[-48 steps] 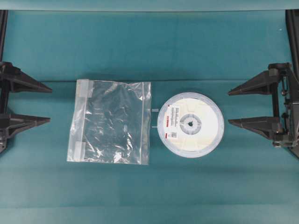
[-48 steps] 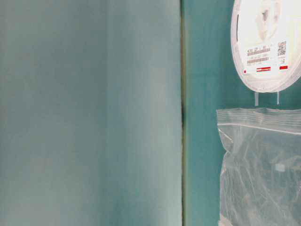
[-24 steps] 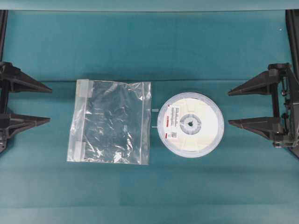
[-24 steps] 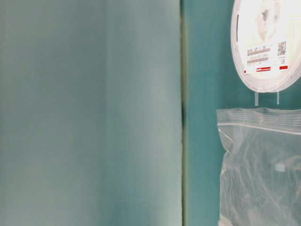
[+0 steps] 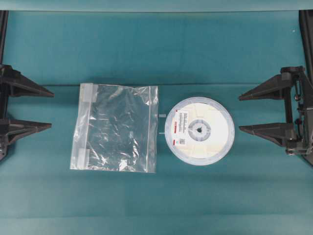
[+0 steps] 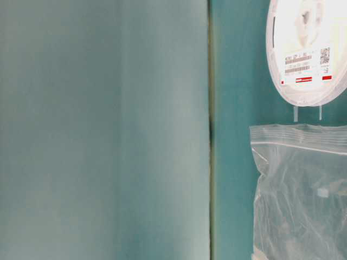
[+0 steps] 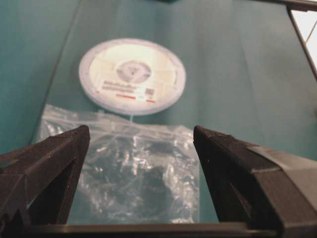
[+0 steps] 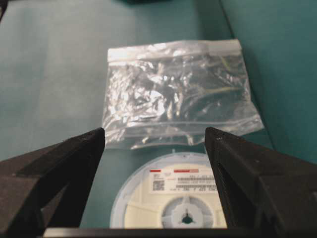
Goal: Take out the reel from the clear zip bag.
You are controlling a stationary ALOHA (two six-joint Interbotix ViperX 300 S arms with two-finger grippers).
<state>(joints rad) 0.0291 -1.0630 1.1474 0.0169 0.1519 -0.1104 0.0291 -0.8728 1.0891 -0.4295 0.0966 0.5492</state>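
The reel (image 5: 199, 130) lies flat on the teal table, outside the clear zip bag (image 5: 116, 127) and just right of its zip edge. The bag looks empty and crinkled. In the table-level view the reel (image 6: 309, 49) sits above the bag (image 6: 301, 189). My left gripper (image 5: 51, 108) rests open at the far left, apart from the bag (image 7: 136, 173), with the reel (image 7: 132, 76) beyond. My right gripper (image 5: 240, 112) stands open at the far right, a short way off the reel (image 8: 171, 198), and the bag (image 8: 176, 94) lies behind it.
Two small clear tabs (image 5: 162, 123) lie between bag and reel. A seam (image 6: 210, 130) runs across the teal table cover. Dark frame posts (image 5: 305, 29) stand at the table's far corners.
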